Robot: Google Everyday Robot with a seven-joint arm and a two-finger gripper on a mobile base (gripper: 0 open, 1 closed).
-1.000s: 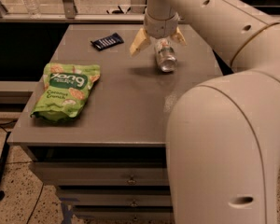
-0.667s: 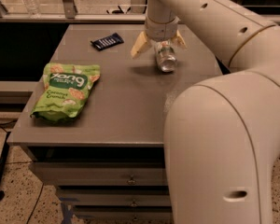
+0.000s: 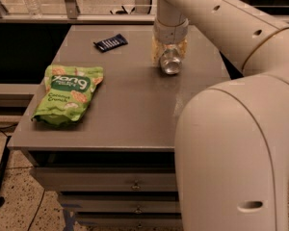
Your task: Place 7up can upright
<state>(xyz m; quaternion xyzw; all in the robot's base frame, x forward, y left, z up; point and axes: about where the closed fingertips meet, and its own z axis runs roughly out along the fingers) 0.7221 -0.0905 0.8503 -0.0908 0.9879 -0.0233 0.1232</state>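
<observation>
On the worktop (image 3: 130, 107) lie one green snack bag (image 3: 67, 94) at the left and one dark blue packet (image 3: 111, 42) farther back. Right of both, one gripper (image 3: 169, 54) has its jaws closing around the one 7up can (image 3: 171, 65), which is tilted with its shiny end forward at the worktop's surface.

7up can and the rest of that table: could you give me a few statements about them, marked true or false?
The gripper hangs directly over the 7up can near the table's far edge. True.
The green snack bag lies on the table's right half. False: it lies on the left, by the front edge.
A dark packet lies beyond the snack bag. True.
The can rests on the snack bag. False: they lie well apart.
</observation>
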